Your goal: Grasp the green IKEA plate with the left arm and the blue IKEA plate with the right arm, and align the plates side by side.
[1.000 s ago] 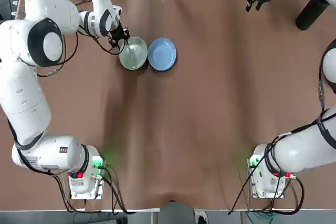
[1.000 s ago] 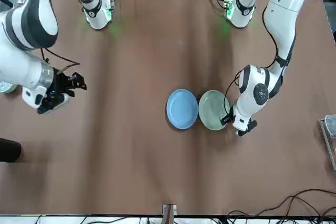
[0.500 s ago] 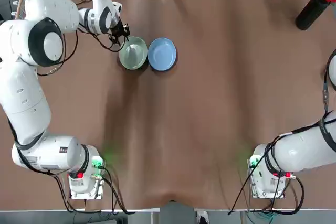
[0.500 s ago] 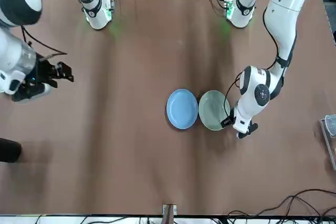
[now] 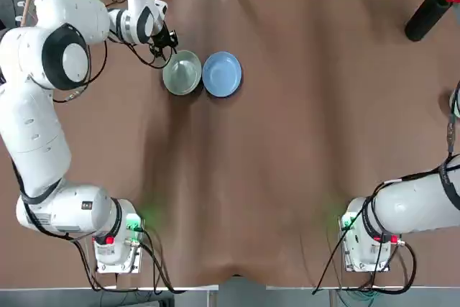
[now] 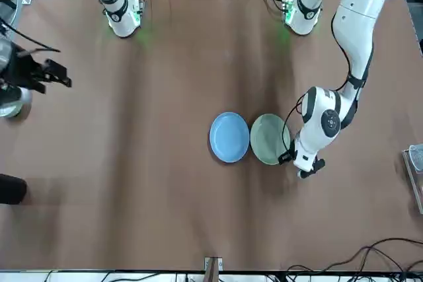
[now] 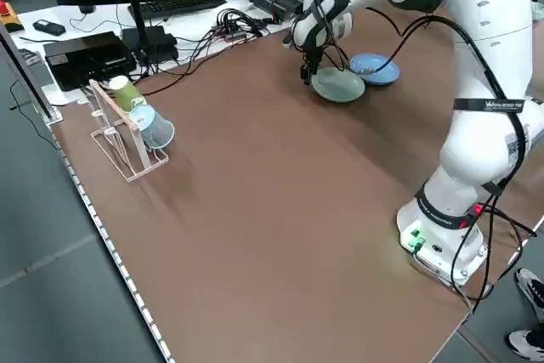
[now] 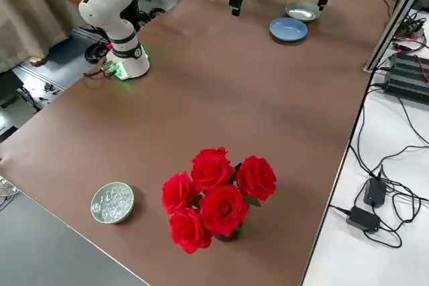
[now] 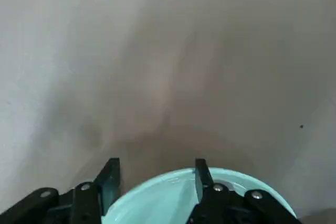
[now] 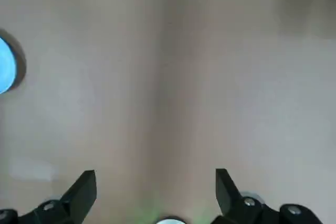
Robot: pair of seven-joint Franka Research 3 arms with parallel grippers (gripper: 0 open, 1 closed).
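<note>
Overhead, the green IKEA plate point(image 5: 182, 72) and the blue IKEA plate point(image 5: 221, 74) lie flat side by side on the brown table point(image 5: 287, 141), rims touching or nearly so, green on the left. The left arm point(image 5: 43, 91) rises from its base at the near left corner, folds far forward, and bends its wrist inward so that the left gripper point(image 5: 166, 44) sits at the green plate's far-left rim. The right arm point(image 5: 417, 203) shows only its base and lower links; its wrist passes out at the far right edge.

Across the table, the front view shows the left gripper point(image 6: 299, 164) pointing down at the outer rim of the green plate point(image 6: 268, 139), with the blue plate point(image 6: 229, 137) just beside it. The right gripper point(image 6: 41, 74) hangs at the picture's left edge, well apart from both plates, fingers spread and holding nothing.

From the left side, the left arm point(image 7: 476, 57) arches over with its gripper point(image 7: 308, 70) at the edge of the green plate point(image 7: 337, 85).

On the left wrist view, one finger point(image 9: 202, 177) lies over the plate's inside and the other finger point(image 9: 108, 178) outside, partly parted astride the rim point(image 9: 184, 174); actual clamping cannot be told.

On the right wrist view, both fingers point(image 10: 84, 190) stand wide open over bare table.
</note>
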